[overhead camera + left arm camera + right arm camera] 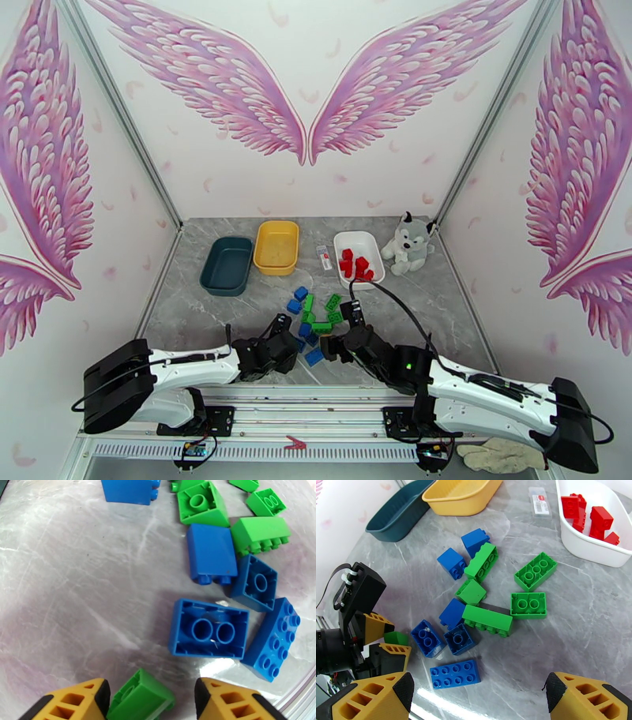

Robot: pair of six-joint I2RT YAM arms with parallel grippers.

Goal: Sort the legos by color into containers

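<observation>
One green brick (pixel 138 699) sits loose between the left gripper's (pixel 150 685) open fingers, the right gripper (pixel 478 695) spread wide over the pile (pixel 474 594) just ahead; green sorting appears begun, and next calls for clamping and carrying it well beyond the fingertips to the yellow tray (pixel 454 503) or teal tray (pixel 395 519).

Top external view: high behind both arm bases (pixel 316 418), looking down and forward over the whole bench (pixel 197 324). Left wrist view: close above the blue and green legos (pixel 208 629); right wrist view: farther back, sharing that cluster.
</observation>
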